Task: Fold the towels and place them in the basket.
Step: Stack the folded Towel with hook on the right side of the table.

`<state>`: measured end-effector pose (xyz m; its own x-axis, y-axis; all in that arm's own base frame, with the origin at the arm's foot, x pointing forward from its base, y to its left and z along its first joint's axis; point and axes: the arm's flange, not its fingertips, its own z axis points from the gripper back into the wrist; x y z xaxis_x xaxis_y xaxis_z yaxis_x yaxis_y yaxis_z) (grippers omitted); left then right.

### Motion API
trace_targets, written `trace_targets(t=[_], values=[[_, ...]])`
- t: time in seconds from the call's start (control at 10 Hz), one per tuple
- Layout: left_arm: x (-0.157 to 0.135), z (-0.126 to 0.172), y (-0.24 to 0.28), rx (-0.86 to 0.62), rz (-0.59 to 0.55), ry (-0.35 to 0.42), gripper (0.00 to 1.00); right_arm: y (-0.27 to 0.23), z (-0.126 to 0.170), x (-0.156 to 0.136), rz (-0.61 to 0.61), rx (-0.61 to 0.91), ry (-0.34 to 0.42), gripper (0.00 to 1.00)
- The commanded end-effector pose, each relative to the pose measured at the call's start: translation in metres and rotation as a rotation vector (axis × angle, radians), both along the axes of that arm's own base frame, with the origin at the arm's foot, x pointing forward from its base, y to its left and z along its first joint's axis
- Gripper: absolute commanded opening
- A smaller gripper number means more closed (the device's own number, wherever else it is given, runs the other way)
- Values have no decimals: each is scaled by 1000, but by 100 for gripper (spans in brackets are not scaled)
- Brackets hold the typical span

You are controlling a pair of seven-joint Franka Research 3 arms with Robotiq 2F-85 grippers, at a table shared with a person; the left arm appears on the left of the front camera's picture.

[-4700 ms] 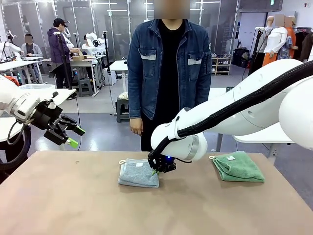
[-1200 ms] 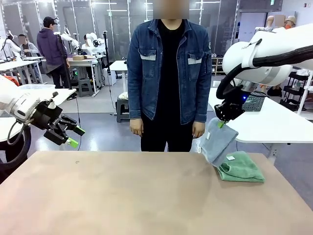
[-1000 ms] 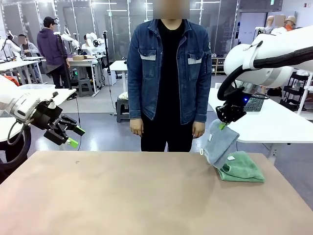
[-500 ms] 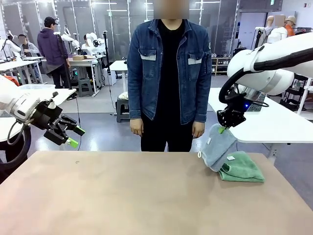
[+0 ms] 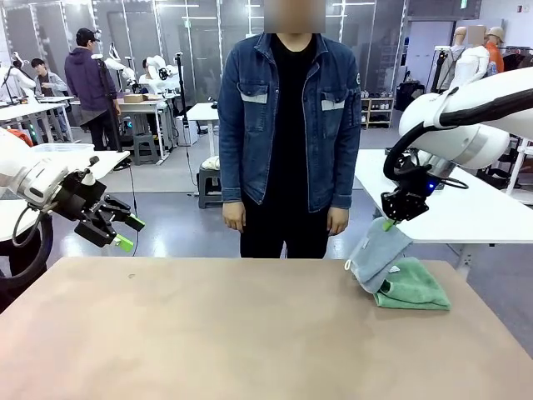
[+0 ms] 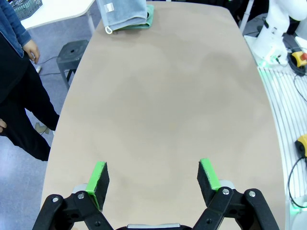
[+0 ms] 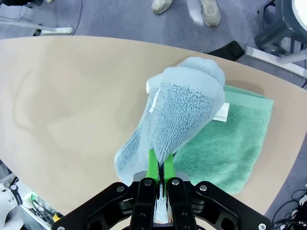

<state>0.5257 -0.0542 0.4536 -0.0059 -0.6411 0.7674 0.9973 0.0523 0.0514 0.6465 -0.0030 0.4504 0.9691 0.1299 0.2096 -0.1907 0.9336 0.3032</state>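
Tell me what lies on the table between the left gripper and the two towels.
Nothing: in the left wrist view, bare tabletop runs from the open left gripper to the blue-grey towel over the green towel.

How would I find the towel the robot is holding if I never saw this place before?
Look at the far right end of the tan table, near the person in the denim jacket. A folded green towel lies flat there. The blue-grey towel hangs above it, pinched in the right gripper; it is the one dangling, not lying flat.
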Motion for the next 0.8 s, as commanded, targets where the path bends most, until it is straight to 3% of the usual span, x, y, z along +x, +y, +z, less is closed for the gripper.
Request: trace_targets(t=[0.0, 0.4, 0.7], values=[[-1, 2, 0, -1, 0, -4, 94, -19, 0, 5, 55, 30, -6, 5], [-1, 2, 0, -1, 0, -4, 94, -67, -14, 1, 25, 48, 36, 5], [-1, 2, 0, -1, 0, -4, 94, -89, -43, -1, 21, 55, 36, 5]])
